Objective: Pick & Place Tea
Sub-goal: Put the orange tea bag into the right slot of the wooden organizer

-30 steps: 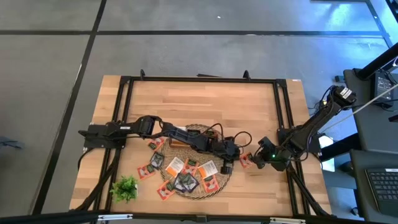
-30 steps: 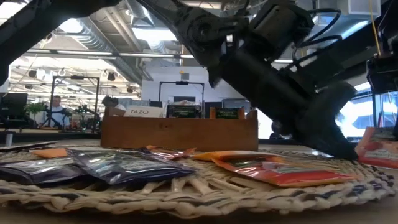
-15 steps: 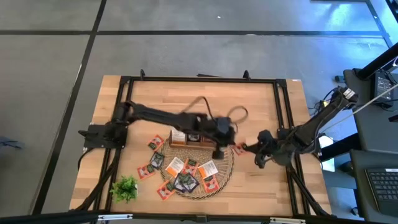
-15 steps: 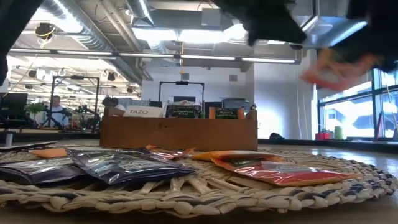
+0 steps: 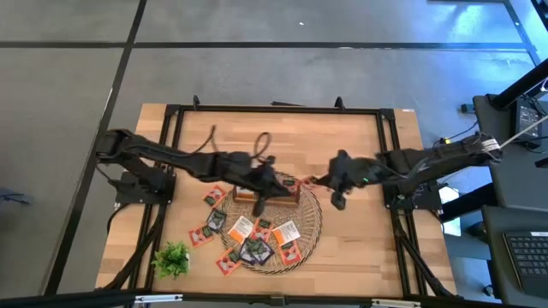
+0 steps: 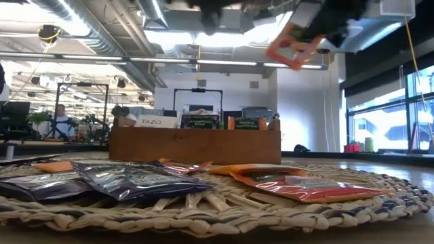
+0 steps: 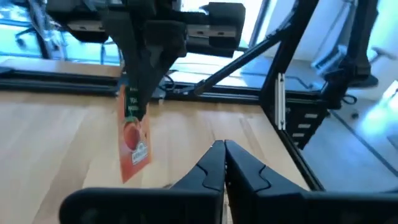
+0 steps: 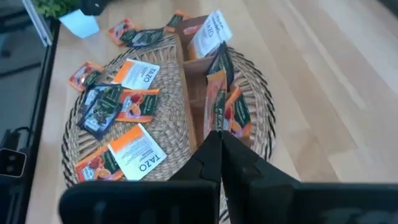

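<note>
So the right gripper point(image 7: 142, 99) was clamped on 1 orange sachet point(image 6: 293, 46), pinching it by the top edge so the packet hung straight down. That makes sense to me: a flat bag dangling edge-on should slide into a narrow slot much more easily than one held flat. In the low view it was well up in the air, above the right end of the wooden tray point(image 6: 196, 144) and not touching it. The right wrist view had it hanging over the tray's near end, though I couldn't tell exactly which compartment it lined up with.

The left gripper point(image 7: 222, 148) was closed tight with nothing in it, hovering over the tray close to the other arm. My guess is it was just parked there out of the way, or getting set for its own pick.

The tray sat on the round wicker mat point(image 6: 203, 203) with some packets already standing upright in it, labels showing. The rest of the tea point(image 8: 140, 149) lay flat and scattered across the mat, with a few bags off its edge on the table point(image 5: 342, 137), so there was plenty left to sort. Next job, I'd say, was lowering that sachet in without catching the divider.
</note>
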Motion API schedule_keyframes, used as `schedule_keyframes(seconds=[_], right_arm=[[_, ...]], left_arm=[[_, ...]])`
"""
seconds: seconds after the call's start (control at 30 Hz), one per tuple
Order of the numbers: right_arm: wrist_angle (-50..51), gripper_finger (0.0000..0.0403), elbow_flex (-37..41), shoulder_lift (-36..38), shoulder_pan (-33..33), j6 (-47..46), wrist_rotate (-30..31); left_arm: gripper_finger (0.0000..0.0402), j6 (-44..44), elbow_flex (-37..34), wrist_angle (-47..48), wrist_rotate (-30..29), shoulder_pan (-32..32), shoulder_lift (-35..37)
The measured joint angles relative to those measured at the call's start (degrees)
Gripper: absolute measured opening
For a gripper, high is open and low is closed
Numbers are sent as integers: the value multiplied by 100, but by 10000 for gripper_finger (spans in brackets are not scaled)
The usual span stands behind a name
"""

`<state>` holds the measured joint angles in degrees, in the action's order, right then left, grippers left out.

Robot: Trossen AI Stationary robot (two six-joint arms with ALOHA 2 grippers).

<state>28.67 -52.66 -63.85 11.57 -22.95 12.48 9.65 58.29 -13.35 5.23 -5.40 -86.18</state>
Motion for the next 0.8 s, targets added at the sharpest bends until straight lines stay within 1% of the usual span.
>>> schedule_keyframes(seconds=[0.07, 0.13, 0.23, 0.3, 0.47, 0.6, 0.7, 0.8], right_arm=[[27, 5, -270, -370, -297, 284, -413], [66, 5, -577, -790, -549, 654, -912], [269, 5, -1085, -1476, -859, 1149, -1641], [555, 5, -1490, -1957, -1009, 1408, -1950], [1489, 6, -2477, -3054, -1250, 2014, -2014], [2153, 6, -3068, -3768, -1347, 2291, -2016], [2312, 6, -3264, -4137, -1357, 2380, -2010], [2279, 6, -3299, -4348, -1357, 2512, -2009]], left_arm=[[2, 126, -381, -189, -269, -76, 262], [2, 182, -665, -147, -509, -139, 550], [2, 185, -950, -100, -579, -169, 916], [2, 181, -1124, -96, -578, -176, 1060], [2, 181, -1252, 128, -577, -171, 1185], [2, 179, -1302, 227, -571, -174, 1170], [2, 179, -1302, 289, -573, -174, 1174], [2, 179, -1302, 287, -572, -174, 1174]])
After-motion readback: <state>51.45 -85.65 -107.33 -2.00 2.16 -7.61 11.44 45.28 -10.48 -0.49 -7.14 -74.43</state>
